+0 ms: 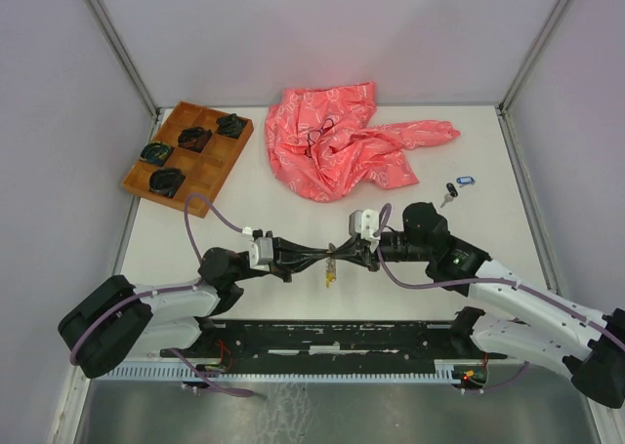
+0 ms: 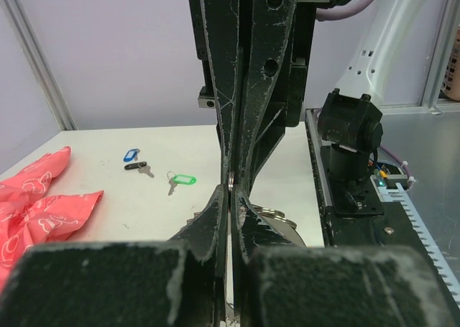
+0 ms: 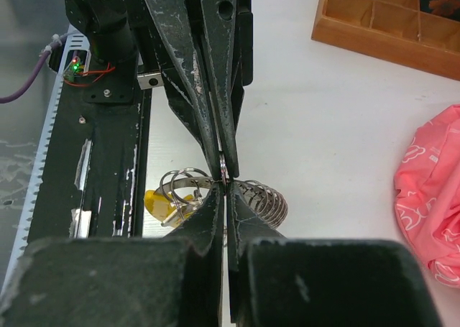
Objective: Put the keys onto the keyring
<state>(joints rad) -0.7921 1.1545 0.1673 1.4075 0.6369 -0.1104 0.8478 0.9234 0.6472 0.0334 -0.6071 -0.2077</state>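
The left gripper (image 2: pixel 231 197) and right gripper (image 3: pixel 224 187) meet tip to tip, both clamped on the keyring (image 3: pixel 262 201); its coil runs crosswise to the fingers; 1 yellow key (image 1: pixel 331 273) dangles lengthwise toward the near edge; 3 keys (image 2: pixel 136 166) lie on the white table (image 1: pixel 293 215); pale walls (image 1: pixel 322 34) behind.

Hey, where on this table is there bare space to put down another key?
Bare white table lies between the crumpled pink plastic bag and the two arms, and on the near side of the wooden compartment tray. It is crowded where left gripper and right gripper meet at the coiled grey metal keyring.
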